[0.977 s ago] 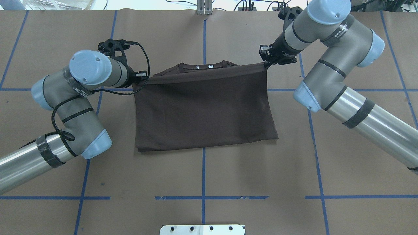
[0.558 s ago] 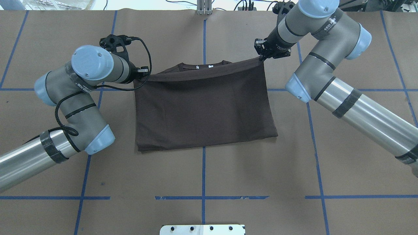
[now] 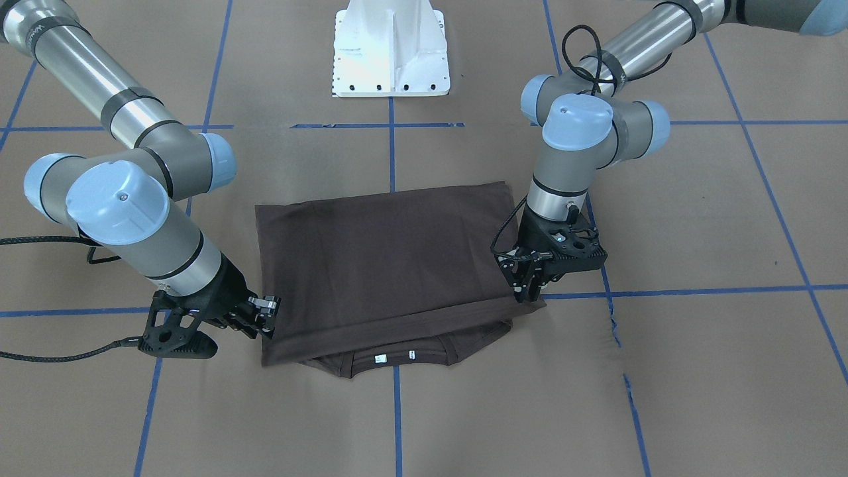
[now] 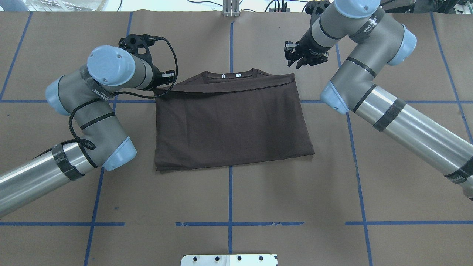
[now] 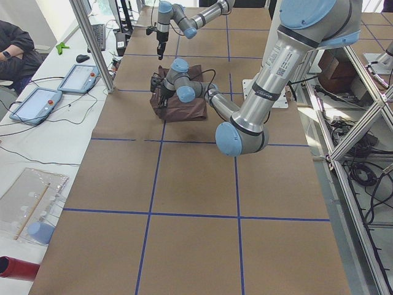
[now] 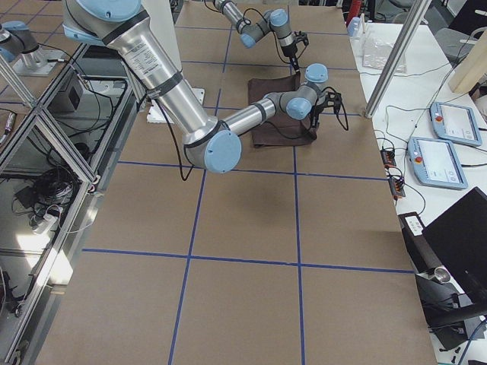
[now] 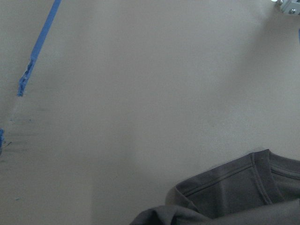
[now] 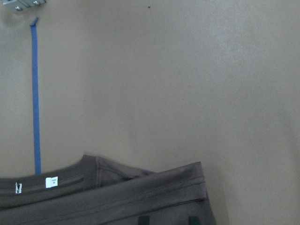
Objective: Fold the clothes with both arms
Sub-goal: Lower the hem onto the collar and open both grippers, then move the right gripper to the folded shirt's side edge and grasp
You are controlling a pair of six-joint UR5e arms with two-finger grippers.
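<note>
Right under my left claw [image 3: 528,290] sits one corner of the folded-over edge of the T-shirt [image 4: 232,125]. Going by how the cloth bunches up toward the fingers in the wrist view, that claw had hold of it and is now letting go. Over on the other side, my right claw [image 4: 298,61] hangs just beyond the matching corner, up off the cloth, fingers spread with nothing in them. The shirt lies flat on the table [image 4: 295,192] between the two claws, doubled into a rough rectangle. The collar [image 4: 210,75] and white tags [image 4: 238,75] poke out past the top layer, roughly midway between the claws.

Handling-wise, my guess is it's light, limp and floppy, so zero stiffness to lean on. Lift one corner alone and the edge will sag and drag crooked, so I'd grab both corners of whichever edge goes next and move them together. Pinch right at the corner and catch every layer, or the bottom one gets left on the table. It doesn't look fragile or slick, though the layers could slide over each other if I yank.
</note>
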